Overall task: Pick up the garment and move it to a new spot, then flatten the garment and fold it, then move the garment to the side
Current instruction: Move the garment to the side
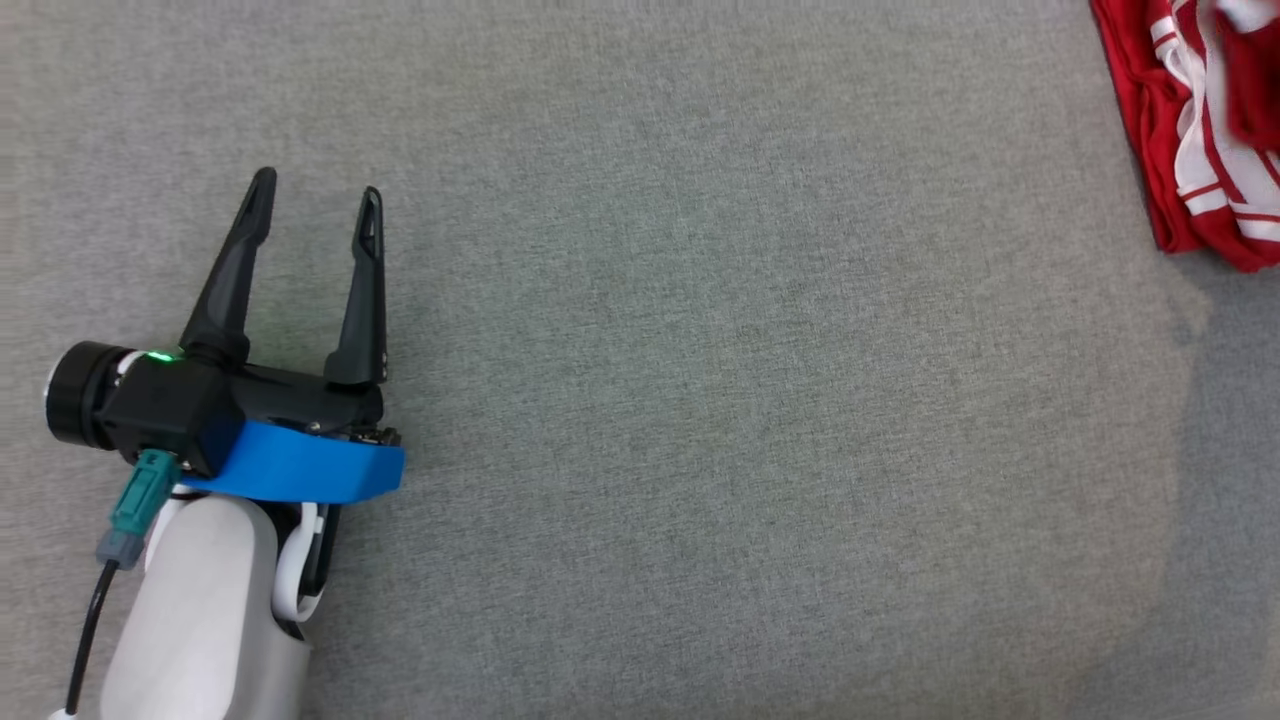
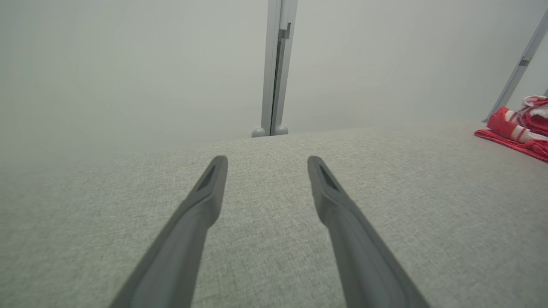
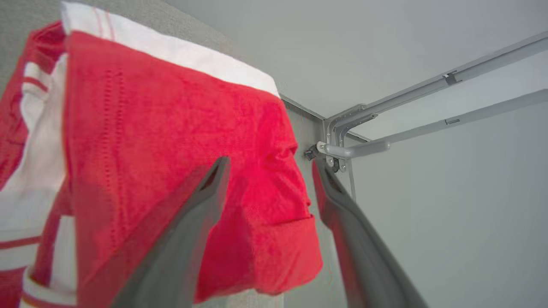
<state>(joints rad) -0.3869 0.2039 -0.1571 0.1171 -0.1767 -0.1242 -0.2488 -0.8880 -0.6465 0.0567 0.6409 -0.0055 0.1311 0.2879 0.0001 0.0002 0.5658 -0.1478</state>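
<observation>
Upper right of head view: red-and-white garment (image 1: 1200, 150), bunched. Right gripper (image 3: 269, 163): fingers apart at its fold, nothing clamped; advise deep bite through layers. Left gripper (image 1: 318, 185): spread, empty.

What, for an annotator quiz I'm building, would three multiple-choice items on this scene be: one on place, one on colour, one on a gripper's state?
1. Where is the garment in the head view?
A. upper right corner
B. lower left corner
C. centre

2. What colours is the garment?
A. blue and yellow
B. red and white
C. green and black

3. How is the left gripper?
A. shut on the garment
B. open, holding nothing
C. shut, holding nothing

Answers:
1. A: the garment lies bunched at the upper right edge of the head view, on the grey surface.
2. B: it is red cloth with white stripes.
3. B: the left gripper has its two fingers spread, with only grey surface between them, far from the garment.
</observation>
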